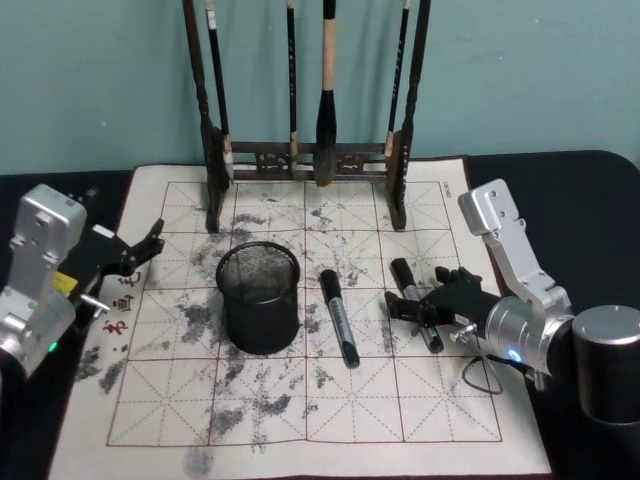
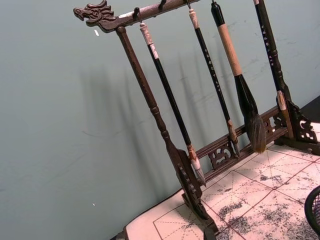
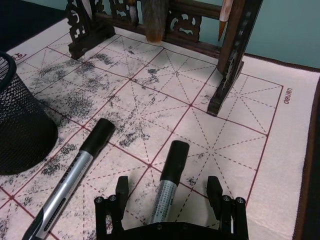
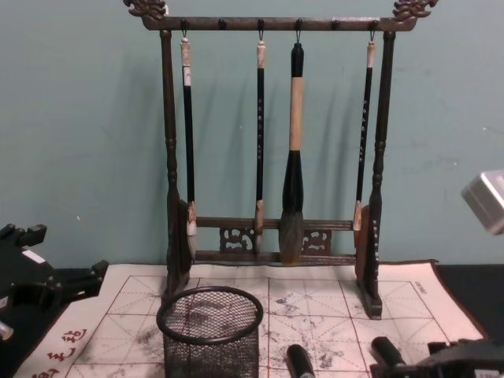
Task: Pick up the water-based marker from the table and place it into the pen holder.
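2 markers: left marker just right of 1 pen holder; right marker centre-right, between wide-spread fingers of right gripper, tail end hidden. left gripper spread, empty, left edge. 4 brushes on rack.

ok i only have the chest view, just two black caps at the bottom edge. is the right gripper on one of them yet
observer: Not closed yet. The right gripper is open and straddles the right-hand marker, a finger on each side with gaps.
operator: and the other marker
observer: The left-hand marker lies flat on the mat, between the pen holder and the straddled one, touching neither.
operator: left arm in the way
observer: No. The left gripper sits over the mat's left edge, away from the pen holder.
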